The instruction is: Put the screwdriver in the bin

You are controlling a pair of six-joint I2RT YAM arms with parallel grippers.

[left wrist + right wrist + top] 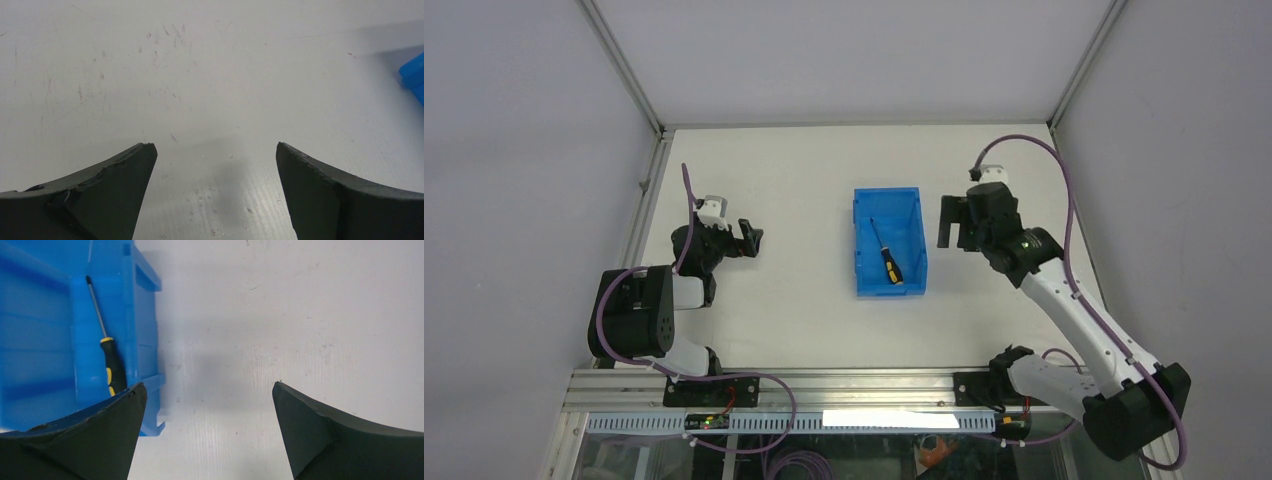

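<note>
Right wrist view: your right gripper hangs spread and empty over the table, just beside the bin. Your left gripper is also spread, holding nothing, well apart from the bin. The screwdriver lies flat on the bin floor, so the task appears complete. Expect a light, rigid tool that rolls easily. If you must regrip, pinch across the yellow-and-black handle, not the thin, slick shaft.

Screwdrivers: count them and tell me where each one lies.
1. The screwdriver lies flat inside the bin, handle toward the arms' side, shaft pointing away. No other shows in any view, though the wrist views cover little of the table.
</note>
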